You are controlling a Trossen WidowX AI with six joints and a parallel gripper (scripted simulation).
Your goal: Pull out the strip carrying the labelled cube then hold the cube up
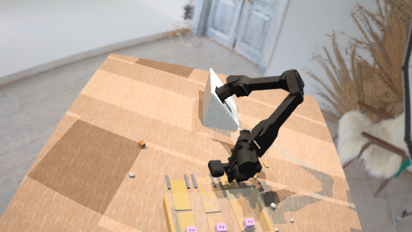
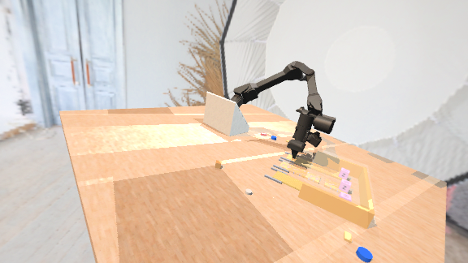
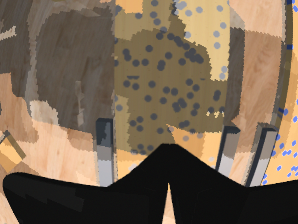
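Down at the near end of the table point(image 1: 107, 107), three pink labelled cubes point(image 1: 220, 226) sit on three strips inside an orange-walled tray point(image 2: 325, 199); the middle strip point(image 1: 209, 195) is speckled with blue dots, and I cannot tell which strip is whole. The tool point(image 2: 293, 154) points straight down over the strips' grey-handled outer ends, fingers pressed together with nothing between them. Further back stands a pale wedge point(image 1: 218, 107).
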